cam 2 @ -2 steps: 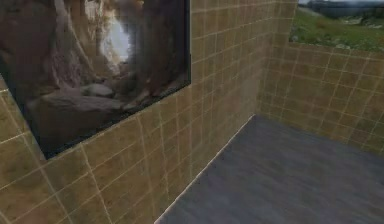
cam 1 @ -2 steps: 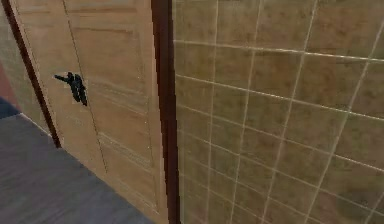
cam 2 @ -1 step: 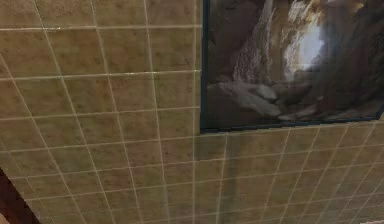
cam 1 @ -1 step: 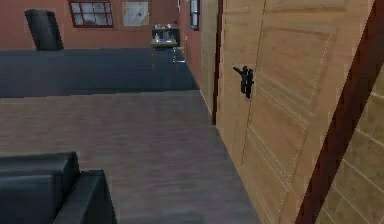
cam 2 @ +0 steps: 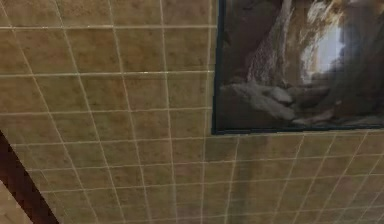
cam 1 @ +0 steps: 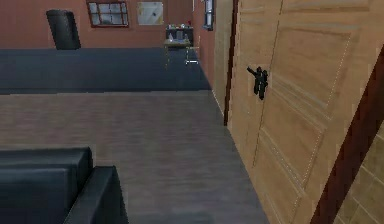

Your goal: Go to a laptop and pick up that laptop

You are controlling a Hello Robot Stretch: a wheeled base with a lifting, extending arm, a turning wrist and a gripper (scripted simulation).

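No shape here reads clearly as a laptop. In the forward view a small pale stand or chair with indistinct things on it sits far off by the back wall, too small to name. The tiled wall stands close in the arm side view.
A wooden door with a black handle stands close at the forward view's right. A dark sofa fills the bottom left. Dark carpet lies beyond grey floor. A dark bin and framed pictures are at the back wall. A large picture hangs on the tiled wall.
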